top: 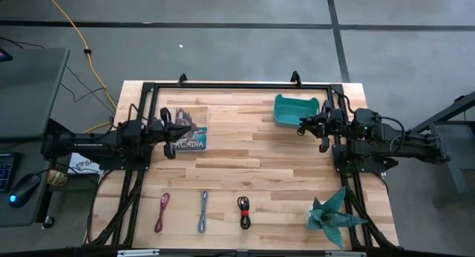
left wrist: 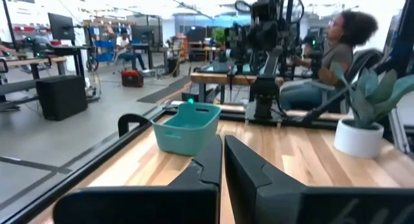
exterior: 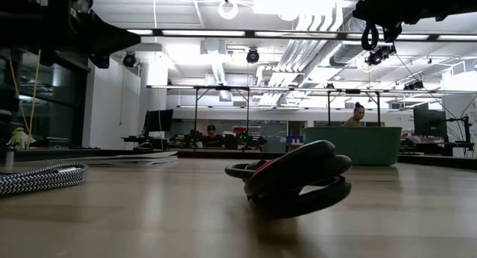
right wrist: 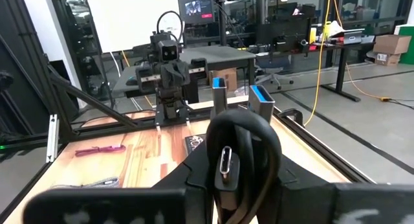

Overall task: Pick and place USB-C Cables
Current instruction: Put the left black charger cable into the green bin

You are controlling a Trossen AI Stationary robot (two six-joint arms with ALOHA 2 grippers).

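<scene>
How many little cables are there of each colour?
magenta-pink folded thin cable: 1
light blue-grey folded thin cable: 1
red-and-black coiled thin cable: 1
black looped thin cable, held in the right end effector: 1
Total: 4

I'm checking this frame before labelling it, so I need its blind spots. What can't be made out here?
- Inside of the teal bin: the low and left wrist views show only its wall; from above the right gripper sits at its edge.
- Black cable in the right gripper: a tiny dark loop from above; the fingers hide its length in the right wrist view.
- Pink cable, blue-grey cable: connectors too small from above.
- Left gripper: shut, fingertips cut off by the picture's edge.
</scene>
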